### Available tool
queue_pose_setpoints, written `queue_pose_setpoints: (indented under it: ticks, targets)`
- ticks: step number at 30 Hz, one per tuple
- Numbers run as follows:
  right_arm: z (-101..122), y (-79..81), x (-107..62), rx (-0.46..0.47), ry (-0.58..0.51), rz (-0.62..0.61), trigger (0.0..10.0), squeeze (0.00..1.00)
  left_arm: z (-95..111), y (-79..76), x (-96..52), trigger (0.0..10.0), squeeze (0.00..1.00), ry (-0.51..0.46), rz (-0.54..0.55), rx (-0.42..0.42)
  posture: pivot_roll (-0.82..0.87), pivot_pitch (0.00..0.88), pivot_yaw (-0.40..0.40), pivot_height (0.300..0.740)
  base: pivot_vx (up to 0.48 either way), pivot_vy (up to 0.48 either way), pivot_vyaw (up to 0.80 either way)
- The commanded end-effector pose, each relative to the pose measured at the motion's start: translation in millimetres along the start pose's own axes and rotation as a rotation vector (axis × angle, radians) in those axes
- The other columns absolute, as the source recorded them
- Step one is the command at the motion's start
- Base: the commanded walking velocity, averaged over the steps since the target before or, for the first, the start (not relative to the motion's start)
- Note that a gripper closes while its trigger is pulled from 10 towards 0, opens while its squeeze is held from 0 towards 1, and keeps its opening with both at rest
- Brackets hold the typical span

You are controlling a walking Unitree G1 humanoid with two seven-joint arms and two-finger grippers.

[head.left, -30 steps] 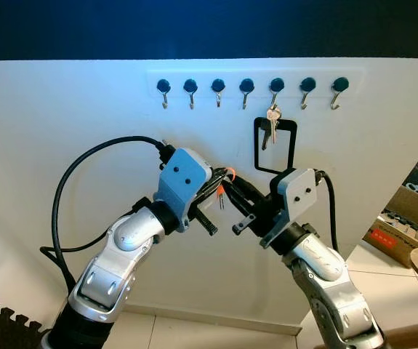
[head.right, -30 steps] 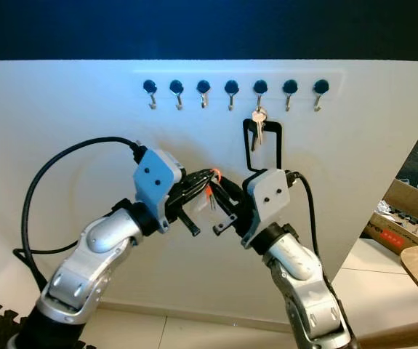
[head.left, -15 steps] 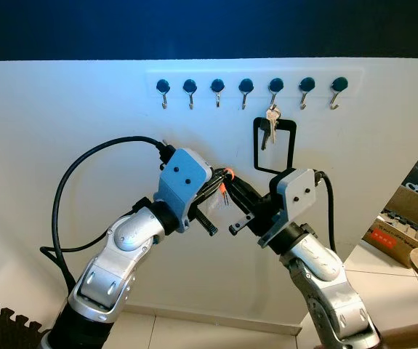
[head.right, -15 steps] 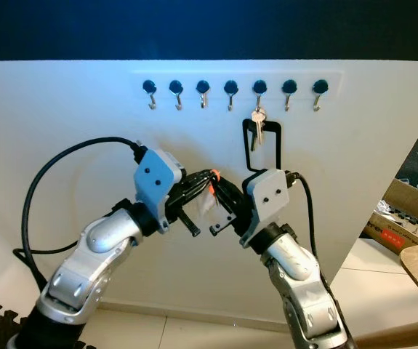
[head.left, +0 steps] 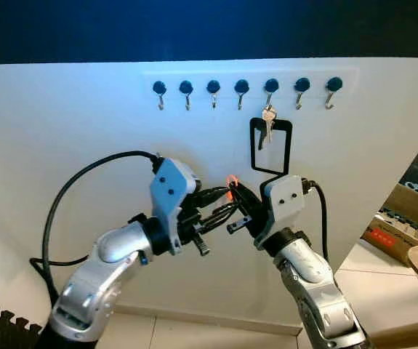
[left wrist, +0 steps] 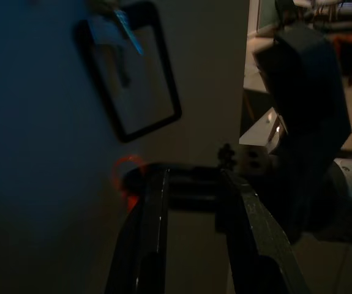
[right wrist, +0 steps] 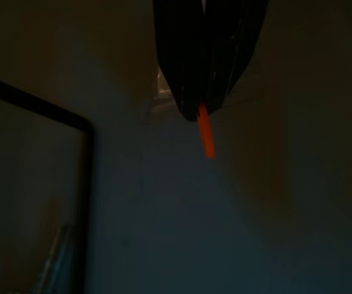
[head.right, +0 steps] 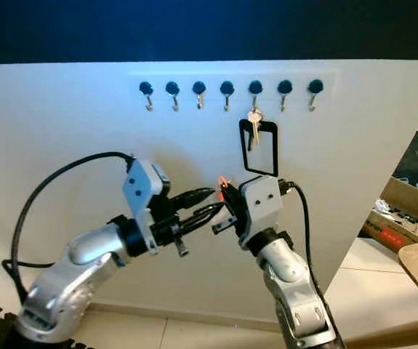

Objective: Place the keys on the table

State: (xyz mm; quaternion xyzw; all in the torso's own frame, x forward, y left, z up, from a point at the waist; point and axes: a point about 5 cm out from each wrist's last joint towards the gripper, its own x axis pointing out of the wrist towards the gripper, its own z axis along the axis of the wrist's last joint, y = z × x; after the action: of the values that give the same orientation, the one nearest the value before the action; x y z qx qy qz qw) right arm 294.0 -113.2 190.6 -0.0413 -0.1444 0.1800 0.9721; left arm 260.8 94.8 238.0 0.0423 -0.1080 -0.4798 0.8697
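Just below the hanging keys (head.left: 267, 120), right gripper (head.left: 230, 190) pinches an orange loop (head.left: 231, 179).

text: none legible | wall (head.left: 85, 131): no lettering | cardboard box (head.left: 401, 222): red label, too small to read | grippers: no markings readable

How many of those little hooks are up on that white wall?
7 dark-knobbed metal hooks in one row; the fifth from the left carries silver keys on a black loop. None look hidden.
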Motion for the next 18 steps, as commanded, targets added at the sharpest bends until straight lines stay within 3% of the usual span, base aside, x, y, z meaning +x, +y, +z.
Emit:
queue_pose_setpoints:
  ticks: [1,2,3,6,7,8,9,10,11,14,16,18]
  targets:
    - [-9,-9.0,-7.4,0.013,0.034,-0.073,10.0,0.0,1,6.7,-7.3,10.0,0.0,0.013,0.033,-0.001,0.01,0.085,0.077,0.74,0.0,0.0,0.0]
    - [-14,-28.9,-22.6,0.014,0.049,-0.218,10.0,0.0,0,16.5,-7.2,10.0,0.0,0.009,0.114,-0.007,0.01,0.085,0.075,0.74,0.0,0.0,0.0]
    - [-14,-36.5,-28.2,0.0,0.049,-0.274,10.0,0.0,0,18.6,-6.6,10.0,0.0,0.011,0.134,-0.011,0.01,0.085,0.075,0.74,0.0,0.0,0.0]
    - [-14,-40.4,-30.9,-0.01,0.047,-0.303,10.0,0.0,-1,19.4,-6.3,10.0,0.0,0.014,0.142,-0.015,0.01,0.085,0.075,0.74,0.0,0.0,0.0]
    - [-13,-77.4,-52.2,-0.077,0.067,-0.528,10.0,0.0,-4,19.7,-3.0,10.0,0.0,0.02,0.154,-0.016,-0.02,0.09,0.077,0.74,0.0,0.0,0.0]
    - [-13,-94.7,-64.2,-0.12,0.081,-0.624,10.0,0.0,-6,20.0,-1.6,10.0,0.0,0.024,0.158,-0.012,-0.02,0.09,0.077,0.74,0.0,0.0,0.0]
    - [-13,-94.7,-64.2,-0.12,0.081,-0.624,10.0,0.0,-6,20.0,-1.6,10.0,0.0,0.024,0.158,-0.012,-0.02,0.09,0.077,0.74,0.0,0.0,0.0]
    - [-14,-126.8,-88.6,-0.211,0.132,-0.782,10.0,0.0,-7,21.9,0.3,10.0,0.0,0.029,0.165,-0.01,-0.03,0.091,0.083,0.74,0.0,0.0,0.0]
    - [-14,-126.8,-88.6,-0.211,0.132,-0.782,10.0,0.0,-7,21.9,0.3,10.0,0.0,0.029,0.165,-0.01,-0.03,0.091,0.083,0.74,0.0,0.0,0.0]
    - [-10,-158.1,-111.0,-0.287,0.16,-0.909,10.0,0.0,-8,26.0,1.9,10.0,0.0,0.031,0.176,-0.014,-0.03,0.096,0.089,0.74,0.0,0.0,0.0]
    - [1,-183.9,-125.8,-0.406,0.165,-1.002,10.0,0.0,-8,28.7,3.0,10.0,0.0,0.033,0.183,-0.013,-0.04,0.098,0.092,0.74,0.0,0.0,0.0]
    - [3,-195.3,-135.9,-0.459,0.192,-1.059,10.0,0.0,-8,29.3,3.7,10.0,0.0,0.032,0.188,-0.012,-0.04,0.1,0.091,0.74,0.0,0.0,0.0]
